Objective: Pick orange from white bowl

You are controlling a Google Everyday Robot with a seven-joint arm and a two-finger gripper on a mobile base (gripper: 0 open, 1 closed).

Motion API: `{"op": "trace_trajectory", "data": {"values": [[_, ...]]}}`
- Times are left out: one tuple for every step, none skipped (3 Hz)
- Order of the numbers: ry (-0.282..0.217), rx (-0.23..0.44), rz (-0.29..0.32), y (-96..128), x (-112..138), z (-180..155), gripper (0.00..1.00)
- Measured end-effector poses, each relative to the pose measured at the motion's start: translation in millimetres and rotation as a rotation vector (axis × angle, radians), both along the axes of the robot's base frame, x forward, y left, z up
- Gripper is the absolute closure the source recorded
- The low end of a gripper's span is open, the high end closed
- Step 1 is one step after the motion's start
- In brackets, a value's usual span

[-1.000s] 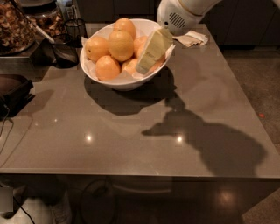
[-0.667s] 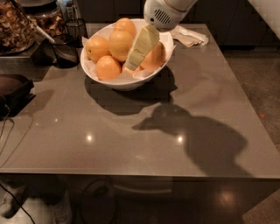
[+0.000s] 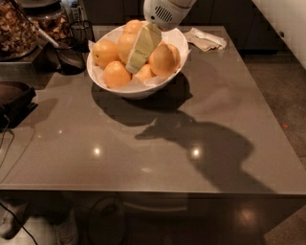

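Camera view. The gripper [image 3: 134, 60] is over the white bowl [image 3: 138, 91], its pale tip overlapping the orange [image 3: 122, 43], the paler one at the bowl's centre. Whether the gripper is spread or pressed together cannot be told, nor whether it touches the orange. The arm [image 3: 165, 12] enters from the top edge and slants down to the left. The other oranges [image 3: 162, 60] lie around it. The bowl stands at the far side of the bench [image 3: 143, 158].
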State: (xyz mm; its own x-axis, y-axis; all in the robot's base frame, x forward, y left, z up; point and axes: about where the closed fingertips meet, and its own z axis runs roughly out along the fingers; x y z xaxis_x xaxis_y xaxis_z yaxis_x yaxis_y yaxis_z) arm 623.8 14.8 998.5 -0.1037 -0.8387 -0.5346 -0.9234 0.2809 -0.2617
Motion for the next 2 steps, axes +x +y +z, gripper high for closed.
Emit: {"op": "trace_trajectory", "data": {"values": [[-0.004, 0.051, -0.022, 8.4, 17.0, 2.0, 0.00], [0.012, 0.077, -0.052, 12.4, 37.0, -0.2, 0.00]]}}
